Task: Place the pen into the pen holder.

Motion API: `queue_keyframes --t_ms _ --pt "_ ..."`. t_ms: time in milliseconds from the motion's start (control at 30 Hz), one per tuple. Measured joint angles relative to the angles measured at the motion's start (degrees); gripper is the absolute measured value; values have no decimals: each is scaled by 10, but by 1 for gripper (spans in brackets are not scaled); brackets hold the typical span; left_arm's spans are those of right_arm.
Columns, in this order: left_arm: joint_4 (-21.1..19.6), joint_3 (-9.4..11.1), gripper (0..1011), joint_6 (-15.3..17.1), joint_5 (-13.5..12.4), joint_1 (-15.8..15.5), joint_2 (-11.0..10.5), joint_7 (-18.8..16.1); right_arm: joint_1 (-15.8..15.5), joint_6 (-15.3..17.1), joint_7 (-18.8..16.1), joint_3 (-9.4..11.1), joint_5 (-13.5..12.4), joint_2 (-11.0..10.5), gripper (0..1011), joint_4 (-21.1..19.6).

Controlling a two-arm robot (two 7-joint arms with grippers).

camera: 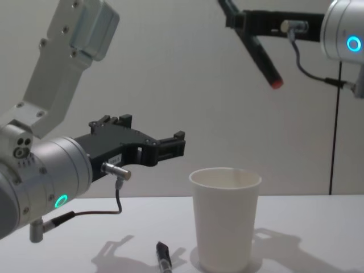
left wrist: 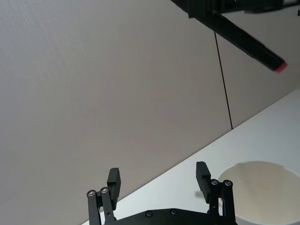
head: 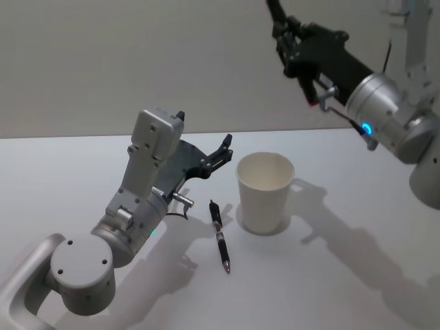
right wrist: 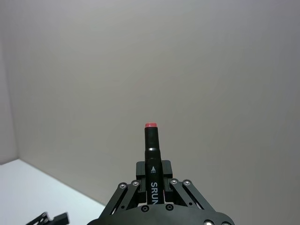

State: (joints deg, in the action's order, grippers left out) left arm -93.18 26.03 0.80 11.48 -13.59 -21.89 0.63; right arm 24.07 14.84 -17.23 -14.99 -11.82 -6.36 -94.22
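Pens showed up twice in the head view. One, the pen on the table (head: 220, 237), lay flat just to the left of the pen holder (head: 265, 196) and did not touch it. The pen holder stood upright on the white table (head: 357, 275). The left gripper (head: 221, 152) hung low, near the pen holder's rim. The right gripper (head: 289, 42) was high up with the held pen (head: 309, 89) in it, red end pointing down.

In the left wrist view, the left gripper (left wrist: 158, 180) had its fingers (left wrist: 114, 180) wide apart with nothing between them. The pen holder's rim was close to one finger.

In the right wrist view, the right gripper (right wrist: 153, 180) was pinched tight on the held pen (right wrist: 151, 145). It gripped the pen partway along, and the red end stuck out past the fingers.

In the chest view, the held pen (camera: 261, 60) slanted high above the pen holder (camera: 224, 222) and a little to the right of it. One end of the pen on the table (camera: 164, 257) peeked in near the pen holder's base.

A pen like this is probably light, stiff and smooth, so it could slip. A firm pinch around its middle looks best. The pen holder looks like thin paper, so it is likely light and could tip over if a pen bumps its rim.
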Motion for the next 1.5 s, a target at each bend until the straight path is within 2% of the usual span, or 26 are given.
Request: queue_keyframes --t_ms 233,500,1100,1267,1500 --pt "0 0 1001 0 0 0 0 0 -22 8 -25 -11 15 -11 187 -9" --pt "0 0 1001 0 0 0 0 0 -39 5 -36 -24 26 -14 187 0" --pt "0 0 1001 0 0 0 0 0 -42 -51 -47 -55 37 10 187 50" --pt "0 0 1001 0 0 0 0 0 -41 -75 -39 -61 56 15 187 62" --pt "0 0 1001 0 0 0 0 0 -40 -93 -31 -66 75 17 187 71"
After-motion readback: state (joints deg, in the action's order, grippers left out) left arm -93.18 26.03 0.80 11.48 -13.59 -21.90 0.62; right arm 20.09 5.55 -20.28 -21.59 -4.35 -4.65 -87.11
